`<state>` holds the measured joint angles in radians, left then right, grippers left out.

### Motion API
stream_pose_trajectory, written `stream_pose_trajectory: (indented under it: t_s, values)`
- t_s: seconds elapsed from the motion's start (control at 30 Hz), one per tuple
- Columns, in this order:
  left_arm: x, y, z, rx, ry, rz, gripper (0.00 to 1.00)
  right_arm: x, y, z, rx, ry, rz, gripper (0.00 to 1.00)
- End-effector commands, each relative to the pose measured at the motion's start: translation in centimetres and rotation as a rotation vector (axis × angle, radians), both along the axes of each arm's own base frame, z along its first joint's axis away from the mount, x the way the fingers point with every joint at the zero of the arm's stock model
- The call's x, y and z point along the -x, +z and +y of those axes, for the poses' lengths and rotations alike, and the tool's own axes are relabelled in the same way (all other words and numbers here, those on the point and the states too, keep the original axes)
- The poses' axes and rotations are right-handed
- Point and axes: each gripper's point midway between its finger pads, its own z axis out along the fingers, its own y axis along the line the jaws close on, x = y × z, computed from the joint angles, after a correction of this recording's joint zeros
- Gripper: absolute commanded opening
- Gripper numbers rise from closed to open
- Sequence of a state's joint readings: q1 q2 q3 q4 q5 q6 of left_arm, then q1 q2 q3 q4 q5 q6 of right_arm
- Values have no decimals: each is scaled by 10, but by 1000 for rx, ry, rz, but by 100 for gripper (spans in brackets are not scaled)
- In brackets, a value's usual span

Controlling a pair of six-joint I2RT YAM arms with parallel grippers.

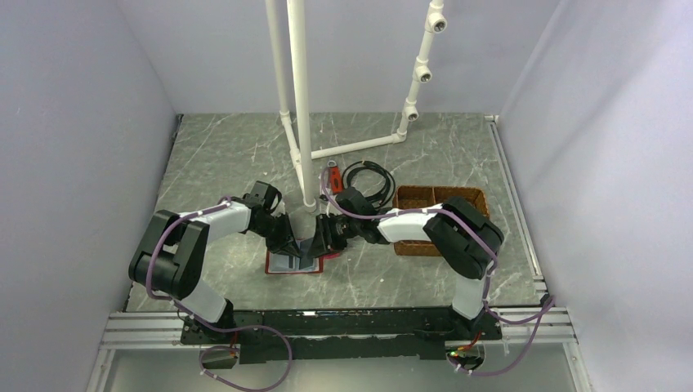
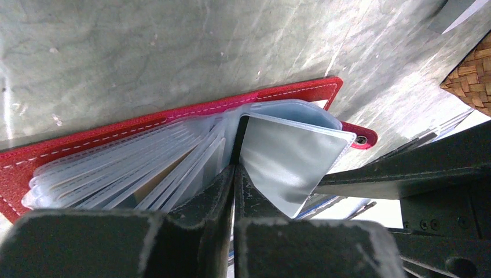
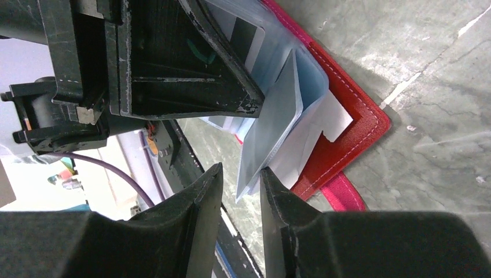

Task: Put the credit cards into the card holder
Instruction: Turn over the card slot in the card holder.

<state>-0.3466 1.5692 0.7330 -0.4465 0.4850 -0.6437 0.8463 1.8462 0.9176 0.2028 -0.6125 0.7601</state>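
The red card holder point(image 1: 292, 264) lies open on the table between both arms, its clear pockets fanned out point(image 2: 133, 168). My left gripper point(image 2: 235, 168) is shut at the base of one clear pocket leaf and holds it upright. A grey-white credit card point(image 3: 272, 130) stands partly inside that pocket; it also shows in the left wrist view point(image 2: 286, 159). My right gripper point(image 3: 242, 169) is open, and the card's lower corner hangs between its fingertips, touching the right fingertip point(image 3: 267, 176). The red snap tab point(image 3: 341, 191) sticks out from under the holder. In the top view both grippers meet over the holder, left point(image 1: 292, 242) and right point(image 1: 319, 242).
A brown woven divided tray point(image 1: 437, 214) stands right of the holder, its corner showing in the left wrist view point(image 2: 472, 75). A coiled black cable point(image 1: 369, 175) and a small red-orange object point(image 1: 335, 176) lie behind. A white pipe frame point(image 1: 301, 106) rises just behind the grippers.
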Motion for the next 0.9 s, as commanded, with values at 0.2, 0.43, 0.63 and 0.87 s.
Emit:
stream_pose_trajectory:
  t_s: [0.2, 0.43, 0.63, 0.87]
  values:
    - [-2, 23, 8, -44, 25, -12, 22, -8, 22, 26, -103, 47, -35, 27]
    - [1, 46, 21, -64, 79, -12, 31, -7, 29, 33, -112, 66, -49, 29]
    - [-3, 68, 39, 5, 167, -47, 38, -3, 29, 42, -106, 85, -55, 35]
    - [-10, 73, 34, 96, 151, -44, 41, -5, 25, 53, -108, 90, -35, 40]
